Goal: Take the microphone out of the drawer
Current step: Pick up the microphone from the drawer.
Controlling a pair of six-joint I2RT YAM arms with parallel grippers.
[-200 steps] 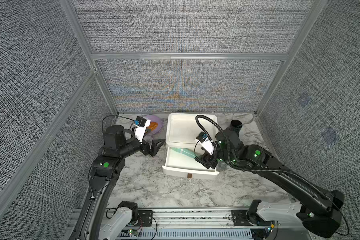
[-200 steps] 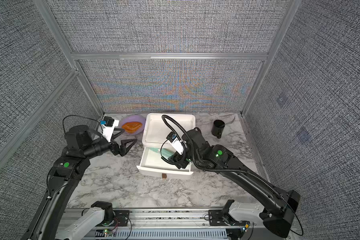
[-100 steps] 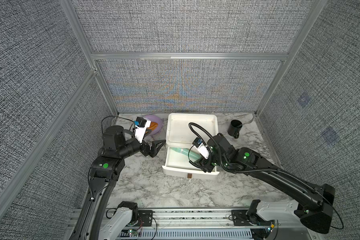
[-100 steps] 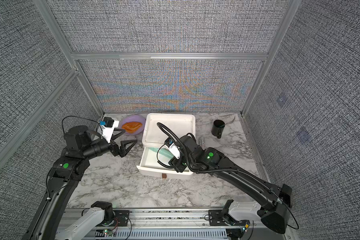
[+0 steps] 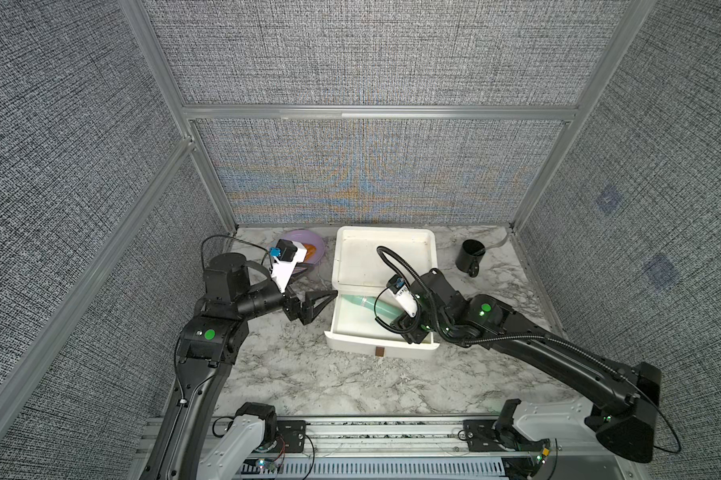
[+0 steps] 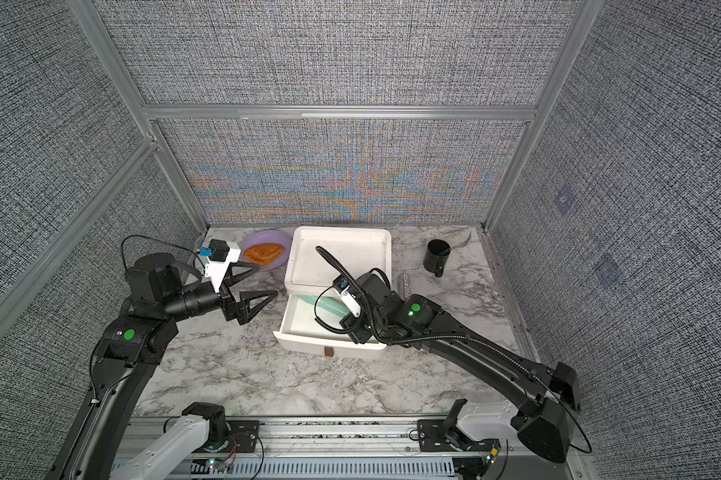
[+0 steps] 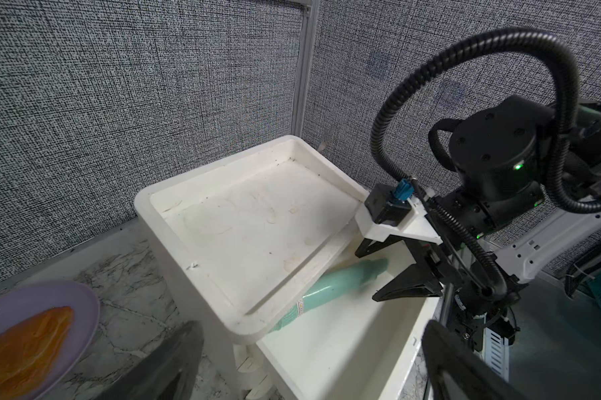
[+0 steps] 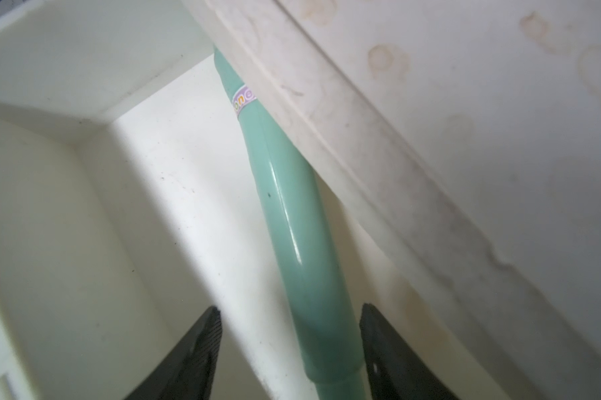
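Observation:
The microphone [image 5: 369,304] [image 6: 328,306] has a mint-green handle and lies on the floor of the open white drawer [image 5: 375,347] [image 6: 308,344]. Its far end is hidden under the cabinet top. My right gripper [image 8: 291,308] [image 7: 382,273] [image 5: 396,324] is down inside the drawer and open. Its fingers straddle the handle [image 8: 292,225], one close beside it, the other well apart. My left gripper [image 5: 319,282] [image 6: 267,280] [image 7: 312,327] hangs open just left of the drawer with nothing between its fingers.
The white cabinet's top forms a shallow tray [image 5: 385,232] behind the drawer. A purple plate [image 6: 267,240] with an orange piece of food [image 6: 263,252] sits back left. A black mug [image 5: 470,253] stands back right, and a small silvery object [image 6: 404,284] lies right of the cabinet.
My right arm has shifted over the drawer, with its gripper still down by the microphone handle. The left arm has hardly moved.

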